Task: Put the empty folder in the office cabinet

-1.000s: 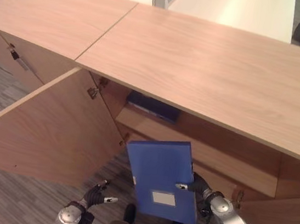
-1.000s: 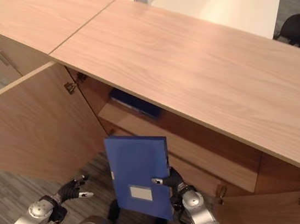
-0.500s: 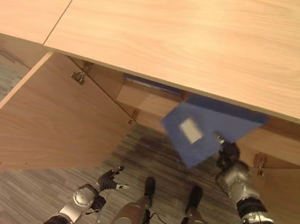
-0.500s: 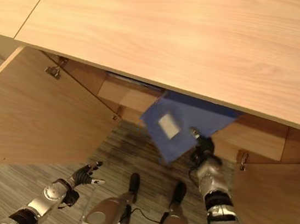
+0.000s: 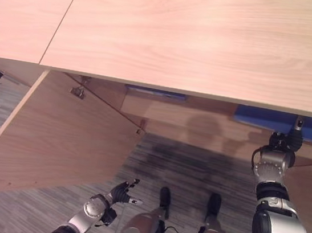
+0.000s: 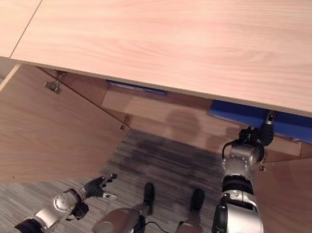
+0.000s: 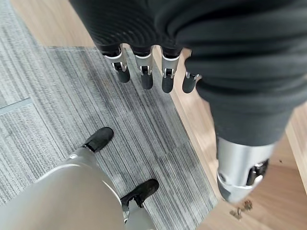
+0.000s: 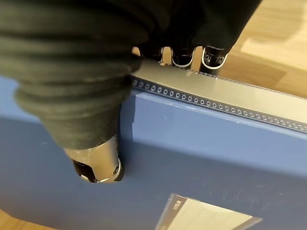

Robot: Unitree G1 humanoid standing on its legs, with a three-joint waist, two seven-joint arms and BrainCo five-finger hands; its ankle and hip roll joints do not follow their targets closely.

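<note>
Blue folder (image 5: 284,123) lies flat on cabinet shelf (image 5: 200,128), under wooden cabinet top (image 5: 201,36), at right side of opening. Right robot hand (image 5: 281,145) reaches in at folder's near edge; thumb on top face, fingers curled round that same edge, pinching it. Second blue folder (image 5: 154,93) further left on shelf. Left door (image 5: 55,138) swung open. Left robot hand (image 5: 123,191) low over grey carpet (image 5: 194,173), fingers relaxed, holding nothing.

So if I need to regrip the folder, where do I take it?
The folder lies flat on the shelf with one edge facing out. Take that near edge from the front, thumb on the top face, fingers under, much as the right hand holds it now; the cabinet top blocks any approach from above.
</note>
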